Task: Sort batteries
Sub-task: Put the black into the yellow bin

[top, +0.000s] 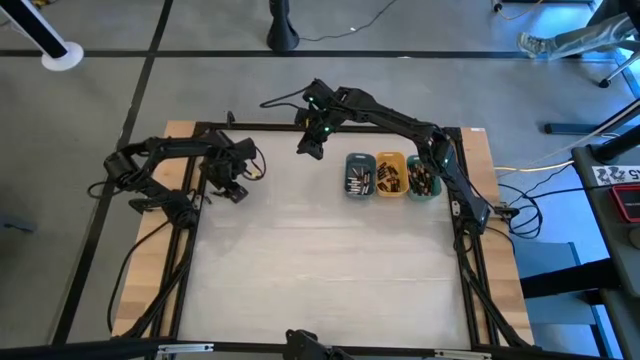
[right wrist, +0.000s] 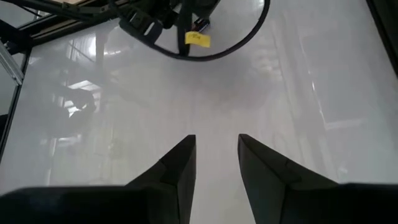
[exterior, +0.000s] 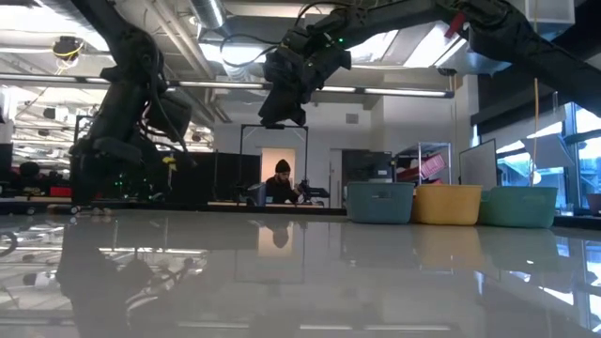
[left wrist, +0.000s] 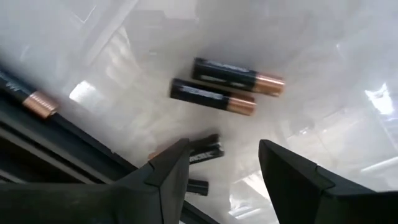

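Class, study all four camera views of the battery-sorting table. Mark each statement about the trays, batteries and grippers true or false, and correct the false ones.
1. Three trays stand side by side on the table's right half. True.
2. The trays are empty. False: each holds batteries.
3. Two loose batteries lie side by side on the table ahead of the left gripper. True.
4. The right gripper holds a battery. False: nothing is between its parted fingers.
5. The left gripper is shut tight. False: its fingers stand apart.
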Action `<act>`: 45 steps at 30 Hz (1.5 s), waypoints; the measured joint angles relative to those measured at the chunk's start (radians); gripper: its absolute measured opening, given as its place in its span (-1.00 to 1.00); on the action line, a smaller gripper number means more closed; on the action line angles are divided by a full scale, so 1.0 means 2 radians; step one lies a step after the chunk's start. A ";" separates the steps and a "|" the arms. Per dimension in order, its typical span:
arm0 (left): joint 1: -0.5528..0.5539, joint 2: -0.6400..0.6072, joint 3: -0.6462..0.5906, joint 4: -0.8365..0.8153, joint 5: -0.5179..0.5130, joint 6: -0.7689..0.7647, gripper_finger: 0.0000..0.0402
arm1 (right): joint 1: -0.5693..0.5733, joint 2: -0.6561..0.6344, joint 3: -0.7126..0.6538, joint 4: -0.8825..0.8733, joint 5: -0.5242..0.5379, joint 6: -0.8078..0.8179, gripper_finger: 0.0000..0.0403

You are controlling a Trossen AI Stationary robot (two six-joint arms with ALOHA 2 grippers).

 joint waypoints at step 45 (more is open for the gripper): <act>-0.016 0.013 0.003 0.075 0.015 -0.307 -0.20 | 0.000 0.000 0.000 -0.023 0.002 -0.029 -0.39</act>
